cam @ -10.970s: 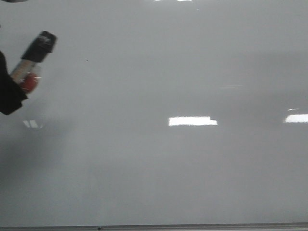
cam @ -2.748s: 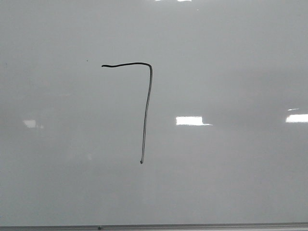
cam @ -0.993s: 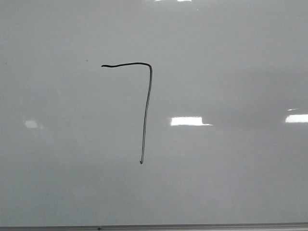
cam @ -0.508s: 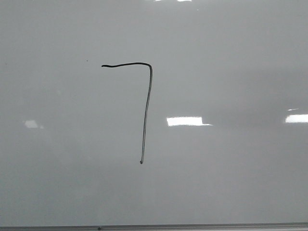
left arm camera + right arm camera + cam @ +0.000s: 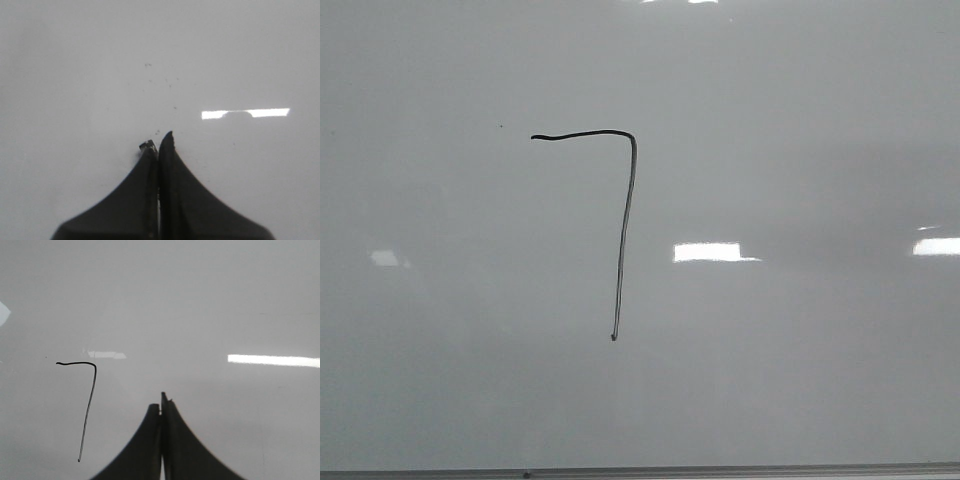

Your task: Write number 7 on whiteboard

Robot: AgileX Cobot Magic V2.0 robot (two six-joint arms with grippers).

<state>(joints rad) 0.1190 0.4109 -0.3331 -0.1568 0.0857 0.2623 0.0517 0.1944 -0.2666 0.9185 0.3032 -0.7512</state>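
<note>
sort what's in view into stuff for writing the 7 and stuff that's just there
Part of the job:
- glossy pale grey whiteboard
- thin black marker-line number 7
- shut, empty black left gripper
- shut, empty black right gripper

Just there:
- tiny dark speck on the board
- bright rectangular light reflection

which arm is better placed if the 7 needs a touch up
Probably the right. Its wrist view shows the 7 on the whiteboard beside the shut right end effector. The left end effector, also shut, sees a small dark object and some dark specks. Neither holds a marker.
</note>
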